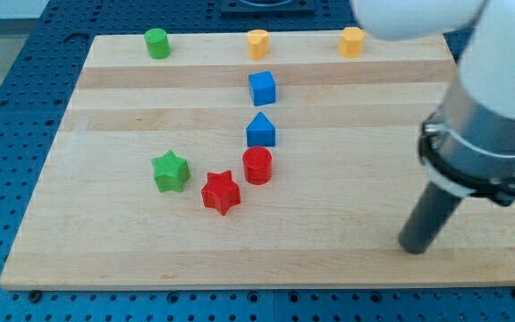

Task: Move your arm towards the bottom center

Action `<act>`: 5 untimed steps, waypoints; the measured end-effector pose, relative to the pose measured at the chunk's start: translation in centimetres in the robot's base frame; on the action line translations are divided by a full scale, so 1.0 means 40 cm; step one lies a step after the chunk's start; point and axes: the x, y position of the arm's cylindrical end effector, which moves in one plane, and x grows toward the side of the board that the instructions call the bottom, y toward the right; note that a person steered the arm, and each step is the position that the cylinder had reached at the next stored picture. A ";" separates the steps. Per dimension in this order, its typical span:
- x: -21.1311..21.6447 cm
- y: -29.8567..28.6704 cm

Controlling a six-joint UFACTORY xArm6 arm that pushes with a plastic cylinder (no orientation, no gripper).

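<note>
My tip rests on the wooden board near the view's bottom right, far to the right of all blocks. A red star and a red cylinder lie near the board's middle, with a green star to their left. A blue house-shaped block sits above the red cylinder and a blue cube above that. Along the top edge stand a green cylinder, an orange block and another orange block.
The arm's white and grey body covers the board's right side. A blue perforated table surrounds the board.
</note>
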 end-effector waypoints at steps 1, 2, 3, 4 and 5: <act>0.078 -0.016; 0.082 -0.020; 0.081 -0.026; 0.081 -0.026; 0.079 -0.030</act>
